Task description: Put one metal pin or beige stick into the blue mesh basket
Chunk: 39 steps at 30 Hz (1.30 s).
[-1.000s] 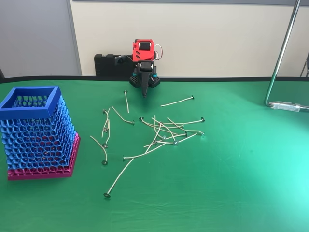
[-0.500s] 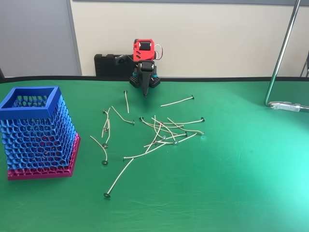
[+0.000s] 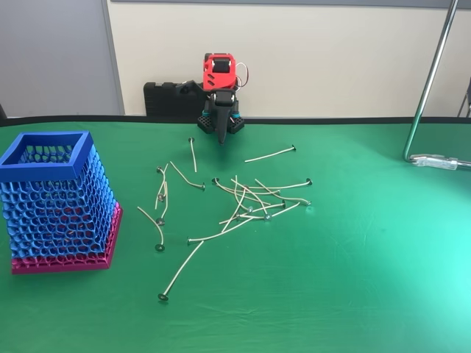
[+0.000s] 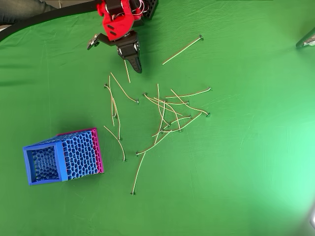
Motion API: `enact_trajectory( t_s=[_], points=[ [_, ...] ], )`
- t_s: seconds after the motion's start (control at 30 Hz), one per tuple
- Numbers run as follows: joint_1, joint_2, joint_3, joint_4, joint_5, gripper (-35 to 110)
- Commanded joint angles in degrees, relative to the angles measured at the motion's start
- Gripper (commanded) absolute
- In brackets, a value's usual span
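Task barely started: gripper [image 4: 136, 66] was pinched closed and empty at the table's far edge, just above the nearest beige stick [image 4: 127, 71], all sticks lay scattered on the green mat [image 3: 368, 257], blue mesh basket [image 3: 45, 166] well apart.

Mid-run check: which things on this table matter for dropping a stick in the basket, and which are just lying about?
Job things:
blue mesh basket
beige sticks, scattered mid-table
gripper, shut, holding nothing

Lying about:
metal stand at the right in the fixed view
black block behind the arm
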Motion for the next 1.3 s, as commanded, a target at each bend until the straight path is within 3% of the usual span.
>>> enact_trajectory(
  t_s=[0.0,0.27,0.8,1.27],
  points=[
    [-0.5,-1.4,-5.4,1.9,0.4,0],
    [-1.5,-4.7,-13.1,7.8,2.2,0],
    [4.5,-34.4,-37.9,12.2,-1.8,0],
    [11.5,-59.8,-52.2,13.2,3.5,1]
  ],
)
